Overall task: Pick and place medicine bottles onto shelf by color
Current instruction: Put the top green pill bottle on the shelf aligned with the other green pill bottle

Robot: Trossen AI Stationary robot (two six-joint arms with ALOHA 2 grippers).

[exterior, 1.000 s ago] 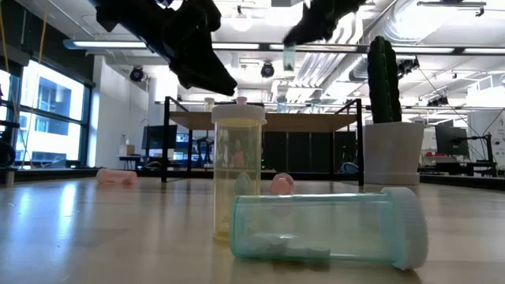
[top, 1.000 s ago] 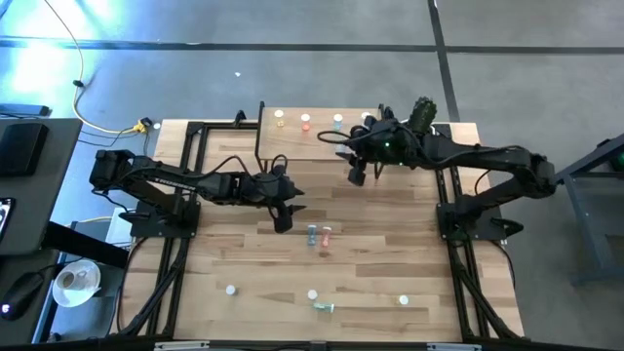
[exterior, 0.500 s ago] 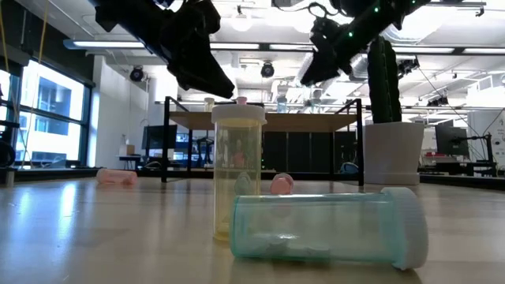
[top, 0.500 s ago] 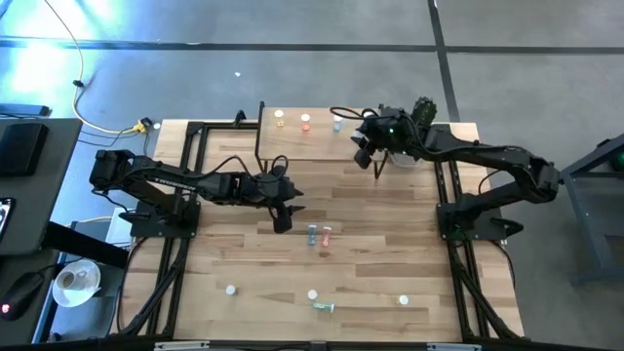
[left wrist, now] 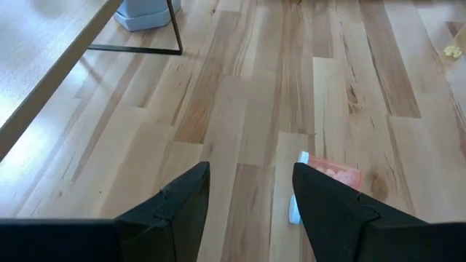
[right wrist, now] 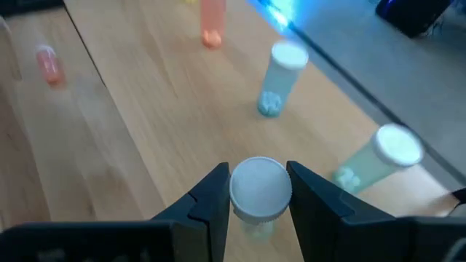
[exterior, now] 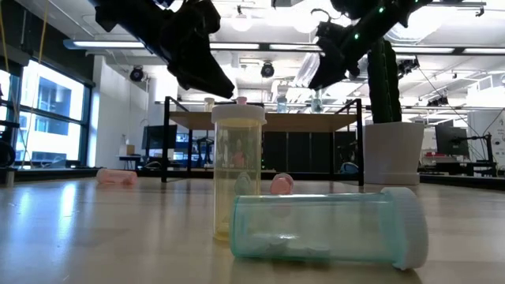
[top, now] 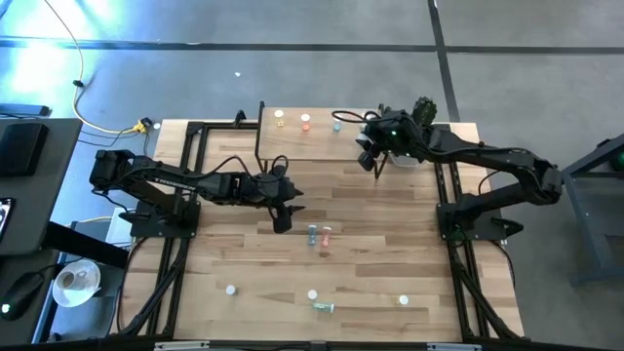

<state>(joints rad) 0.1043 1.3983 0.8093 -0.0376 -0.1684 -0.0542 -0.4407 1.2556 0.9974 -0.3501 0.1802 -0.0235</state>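
Observation:
The shelf (top: 292,146) stands at the table's far middle, with yellow (top: 280,117), red (top: 305,120) and blue (top: 337,123) medicine bottles upright on it. My right gripper (top: 376,164) hangs over the shelf's right end, shut on a pale green bottle (right wrist: 260,191). Beyond it stand the blue bottle (right wrist: 280,76) and a green one (right wrist: 377,159). My left gripper (top: 283,220) is open above the table's middle. A blue bottle (top: 312,234) and a pink one (top: 327,234) lie just beyond it on the table. My right gripper pinches the bottle's white cap (right wrist: 260,188) between its two fingers, one on each side. The fingers come slanting down from the table's right. The bottle hangs upright below them; whether its base touches the shelf board, I cannot tell.
A white cactus pot (top: 421,112) stands just right of the shelf. Near the front edge a yellow bottle (exterior: 237,170) stands upright and a green one (exterior: 327,225) lies on its side. Two more stand at the front left (top: 231,290) and front right (top: 404,300).
My right gripper has carried its bottle toward the table's right edge and a little down, from in front of the shelf to over its right end, rolling slightly on the way. It stays shut on the bottle.

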